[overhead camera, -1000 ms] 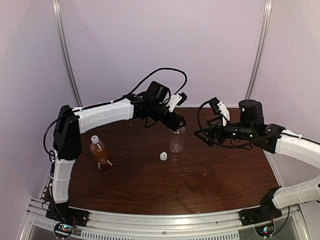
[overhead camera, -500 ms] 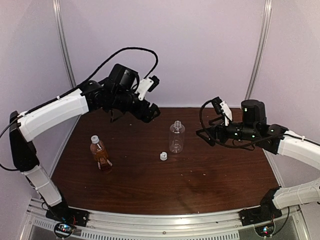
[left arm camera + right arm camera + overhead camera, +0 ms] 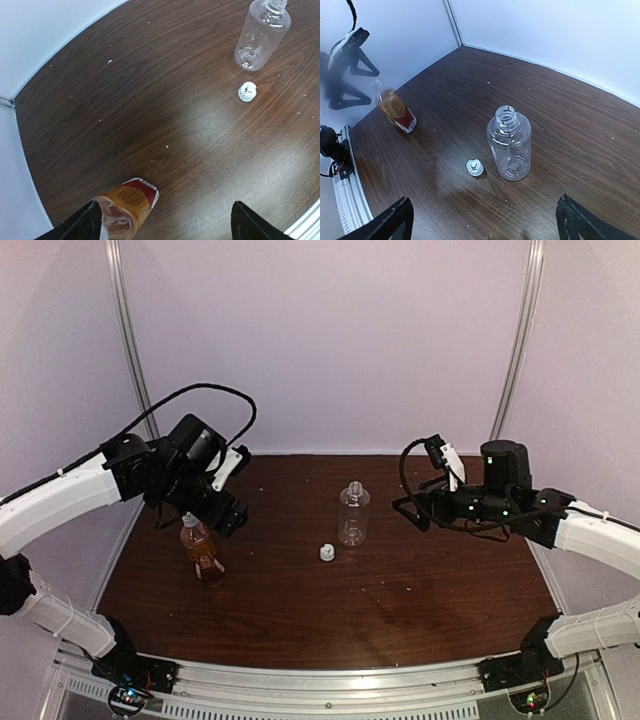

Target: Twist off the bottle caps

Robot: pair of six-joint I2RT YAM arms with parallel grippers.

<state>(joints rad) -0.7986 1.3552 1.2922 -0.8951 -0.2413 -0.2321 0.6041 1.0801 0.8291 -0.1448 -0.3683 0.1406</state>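
The amber bottle (image 3: 203,552) with a red label stands at the table's left, its white cap (image 3: 190,519) screwed on. My left gripper (image 3: 228,517) hovers open just above and right of that cap; in the left wrist view the amber bottle (image 3: 126,204) sits beside the left finger, not between closed jaws. The clear bottle (image 3: 353,513) stands mid-table with a bare neck, and its loose white cap (image 3: 327,553) lies on the wood just left of its base. My right gripper (image 3: 408,512) hangs open to the right of the clear bottle (image 3: 510,145), holding nothing.
The dark wooden table (image 3: 400,590) ends at a metal rail (image 3: 330,680) along the near edge. Pale walls with two upright metal strips close the back and sides. Small crumbs dot the wood.
My left arm has left the clear bottle's neck, swung left and up over the amber bottle, its jaws opening wider. The right arm has hardly moved.
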